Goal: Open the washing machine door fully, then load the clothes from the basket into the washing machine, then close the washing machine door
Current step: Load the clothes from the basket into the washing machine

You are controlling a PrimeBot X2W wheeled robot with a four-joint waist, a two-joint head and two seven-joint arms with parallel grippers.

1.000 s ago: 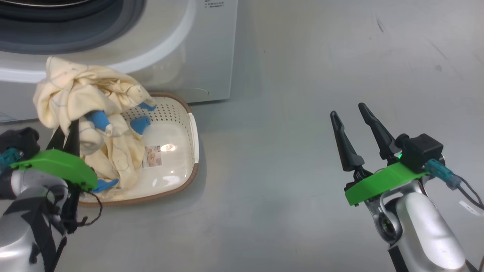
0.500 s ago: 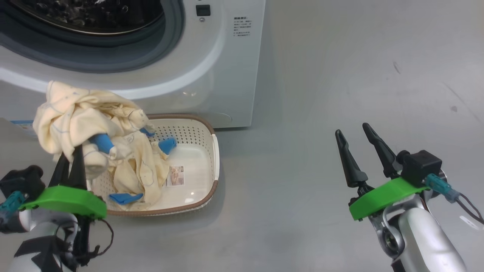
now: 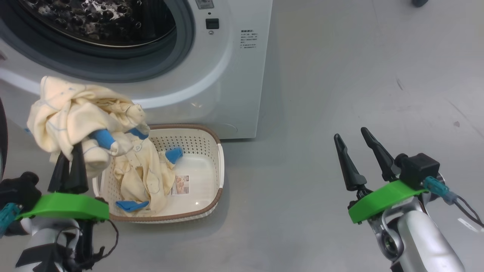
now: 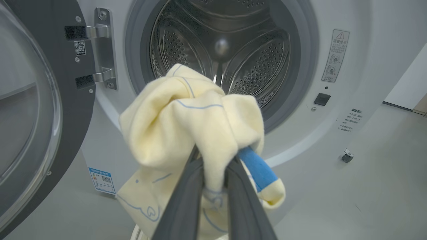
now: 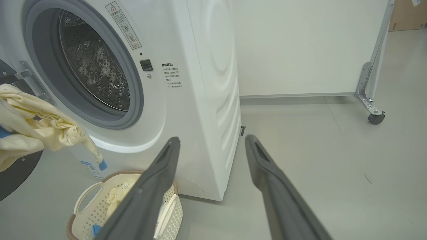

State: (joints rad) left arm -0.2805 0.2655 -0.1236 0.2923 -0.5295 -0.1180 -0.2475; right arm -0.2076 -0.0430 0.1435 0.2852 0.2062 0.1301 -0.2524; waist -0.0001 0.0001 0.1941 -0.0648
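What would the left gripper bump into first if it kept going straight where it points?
Likely nothing solid at first: the left gripper, shut on the clothes, points into the washing machine's open drum. Its hanging bundle might brush the grey seal's lower edge; depth is unclear.

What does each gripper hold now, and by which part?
The left gripper is shut on the clothes, pinching a bunched fold of yellow cloth beside a blue cuff. The right gripper is open and holds nothing.

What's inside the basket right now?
Inside the basket, yellow clothes and two blue pieces lie heaped on its left; its sticker shows on the bare floor at right. Whatever lies under the heap is covered.
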